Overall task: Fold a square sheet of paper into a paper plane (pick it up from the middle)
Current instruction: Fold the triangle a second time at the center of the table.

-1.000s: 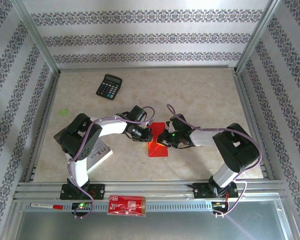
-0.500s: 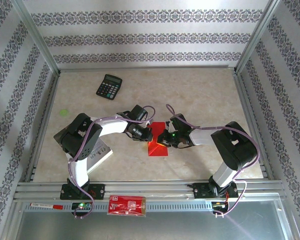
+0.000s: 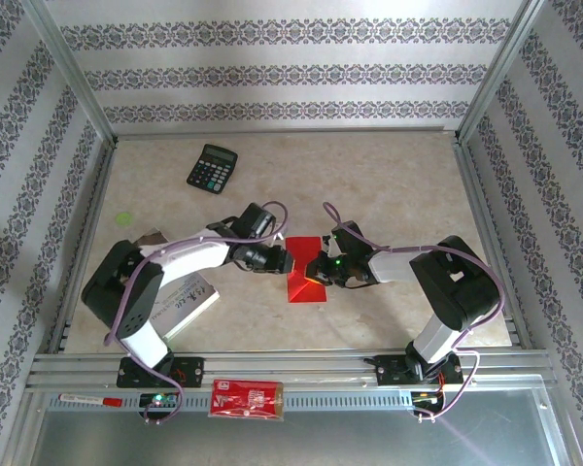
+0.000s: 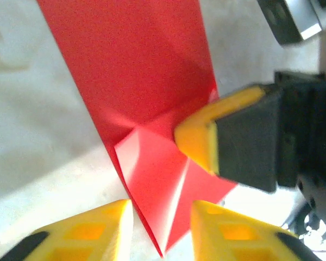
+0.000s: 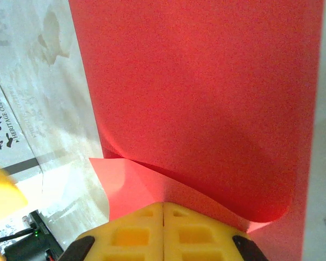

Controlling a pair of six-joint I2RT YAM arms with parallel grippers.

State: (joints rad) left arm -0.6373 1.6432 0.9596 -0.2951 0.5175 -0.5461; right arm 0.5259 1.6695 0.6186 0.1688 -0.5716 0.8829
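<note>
Far left on the beige marbled tabletop (image 3: 389,194), small round green spot (image 3: 124,218), well apart from everything else

White printed booklet (image 3: 192,299) lies flat near the left arm's base, partly under the arm's elbow

Black rectangular calculator (image 3: 212,168) sits toward the back left, tilted, alone

Red printed rectangular packet (image 3: 246,398) lies on the metal rail in front of the table, between the two arm bases

Left gripper (image 3: 286,262) is low at the table centre, at the left edge of the sheet of thin bright red paper (image 3: 306,288). In the left wrist view its yellow fingers (image 4: 98,234) stand spread, with a pointed corner of the paper (image 4: 136,65) lying in the gap between them, nothing pinched

The paper lies flat mid-table between the two grippers, a long strip shape, a crease across it and a lighter triangular flap folded over near the front end

Right gripper (image 3: 316,274) is down on the right side of the paper, its yellow fingertip (image 4: 198,138) resting on the sheet just where the flap's crease meets. In the right wrist view the fingers (image 5: 130,234) are pressed tight together, and the paper (image 5: 206,98) curls up slightly right at their tips; cannot tell if a layer is caught between them
</note>
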